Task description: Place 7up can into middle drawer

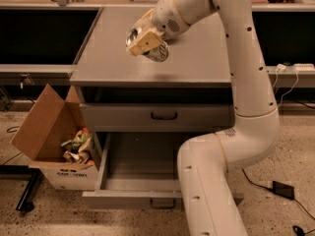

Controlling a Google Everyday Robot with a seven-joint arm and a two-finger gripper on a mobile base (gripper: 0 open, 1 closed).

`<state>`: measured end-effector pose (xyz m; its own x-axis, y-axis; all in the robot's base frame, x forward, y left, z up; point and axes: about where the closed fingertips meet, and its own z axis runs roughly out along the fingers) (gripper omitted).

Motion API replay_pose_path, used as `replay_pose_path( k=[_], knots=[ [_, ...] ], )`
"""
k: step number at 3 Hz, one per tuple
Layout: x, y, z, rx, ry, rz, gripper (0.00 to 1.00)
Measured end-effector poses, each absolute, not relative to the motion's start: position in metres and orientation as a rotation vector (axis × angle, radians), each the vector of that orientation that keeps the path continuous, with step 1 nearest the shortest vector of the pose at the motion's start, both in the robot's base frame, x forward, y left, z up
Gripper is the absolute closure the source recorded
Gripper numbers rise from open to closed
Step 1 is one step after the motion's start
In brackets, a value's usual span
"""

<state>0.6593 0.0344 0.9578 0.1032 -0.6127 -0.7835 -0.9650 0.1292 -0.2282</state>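
My gripper hangs above the grey cabinet top, near its left front part. It is shut on the 7up can, a small silver can held tilted on its side, its label mostly hidden by the tan fingers. The middle drawer stands pulled open low down in front of the cabinet, a shallow grey tray with a small dark handle on its low front panel. My arm covers the drawer's right part. The can is well above the drawer and behind its front.
A shut grey drawer front with a dark handle sits just above the open drawer. An open cardboard box with crumpled wrappers stands on the floor to the left. Cables and a black adapter lie on the floor at the right.
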Motion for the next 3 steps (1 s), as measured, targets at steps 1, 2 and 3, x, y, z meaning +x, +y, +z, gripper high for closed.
replay_pose_path(
  k=[1,2,3],
  knots=[
    [0.618,0.065,0.947,-1.719,1.552,0.548,1.0],
    [0.585,0.085,0.936,-1.808,1.54,0.528,1.0],
    [0.549,0.103,0.894,-1.912,1.601,0.564,1.0]
  ],
)
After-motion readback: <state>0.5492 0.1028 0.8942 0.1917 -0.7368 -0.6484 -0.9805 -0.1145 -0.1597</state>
